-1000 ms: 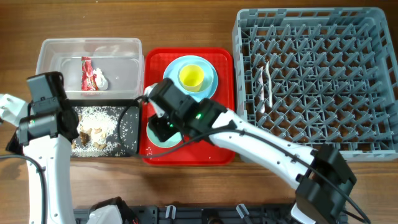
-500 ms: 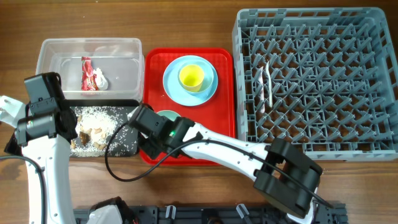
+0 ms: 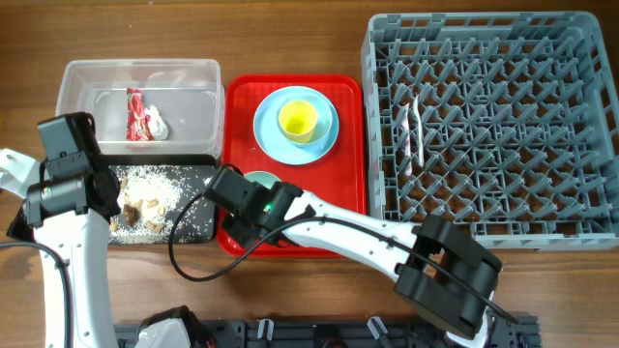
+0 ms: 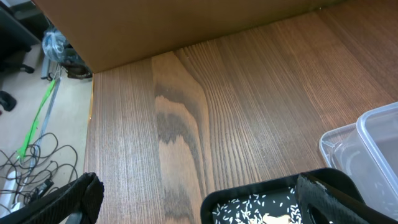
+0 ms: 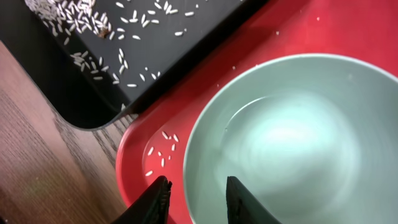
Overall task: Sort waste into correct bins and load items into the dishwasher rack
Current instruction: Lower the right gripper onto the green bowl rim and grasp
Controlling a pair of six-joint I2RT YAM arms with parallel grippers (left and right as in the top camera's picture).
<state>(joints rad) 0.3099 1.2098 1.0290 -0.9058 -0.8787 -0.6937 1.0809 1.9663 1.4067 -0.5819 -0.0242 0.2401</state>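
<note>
While the sorting is looking finished, the loading is only getting started; the dishwasher rack [image 3: 493, 126], sitting on the counter [image 3: 290, 39] just right of the red tray [image 3: 350, 174], is carrying only the white fork and spoon [image 3: 414, 130], lying together among its pegs; left of the tray, the clear bin [image 3: 193, 97] is holding the red wrapper [image 3: 135, 114] and the white paper scrap [image 3: 156, 125], and the black bin [image 3: 145, 237] nearer the robot is holding the rice [image 3: 155, 179] with the brown bits [image 3: 145, 205], though a few grains are lying on the tray's near left corner; on the tray's far half the light blue plate [image 3: 329, 135] is waiting with the yellow cup [image 3: 298, 118] on it, and whether a blue bowl is sitting between them I cannot tell; at the tray's near left the mint bowl [image 5: 292, 149] is waiting too, empty; the right tool [image 5: 196, 202] is hanging released, its fingers straddling that bowl's rim, not yet pinching; the left tool [image 4: 199, 186] is gaping wide beyond the black bin, grasping nothing.
</note>
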